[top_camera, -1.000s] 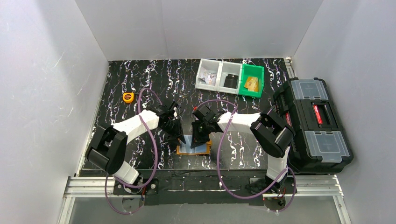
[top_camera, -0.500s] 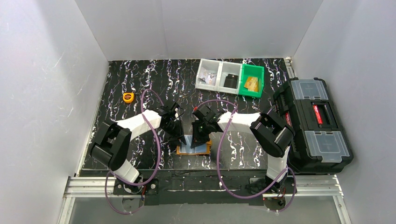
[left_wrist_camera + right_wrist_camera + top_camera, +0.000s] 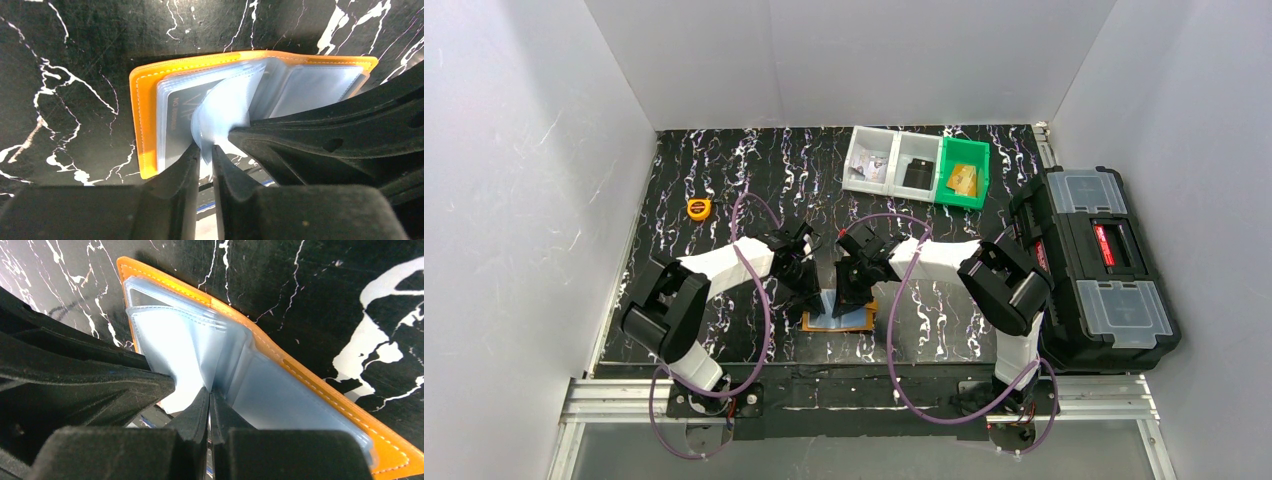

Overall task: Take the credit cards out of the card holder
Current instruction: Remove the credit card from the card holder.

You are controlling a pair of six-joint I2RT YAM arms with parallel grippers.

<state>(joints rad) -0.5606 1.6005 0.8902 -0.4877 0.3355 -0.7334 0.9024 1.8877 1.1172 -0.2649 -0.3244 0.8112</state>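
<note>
The orange card holder point(image 3: 864, 305) lies open on the black marbled table between both grippers. In the left wrist view the card holder point(image 3: 142, 115) shows clear pockets, with a greyish card point(image 3: 175, 117) in the left one. My left gripper point(image 3: 206, 152) is shut on a pale blue pocket leaf point(image 3: 222, 107) that curls upward; whether a card is inside it I cannot tell. My right gripper point(image 3: 210, 395) is shut on the edge of a clear pocket leaf point(image 3: 170, 347) at the fold of the card holder point(image 3: 325, 385). From above, the left gripper point(image 3: 812, 290) and right gripper point(image 3: 849, 292) stand close together.
A yellow-orange tape measure point(image 3: 698, 208) lies at the far left. Two white bins point(image 3: 894, 160) and a green bin point(image 3: 964, 172) stand at the back, one holding a dark card point(image 3: 916, 175). A black toolbox point(image 3: 1099, 270) stands at the right.
My left arm has swung inward, bringing its gripper a little lower over the card holder. My right gripper has stayed almost still.
</note>
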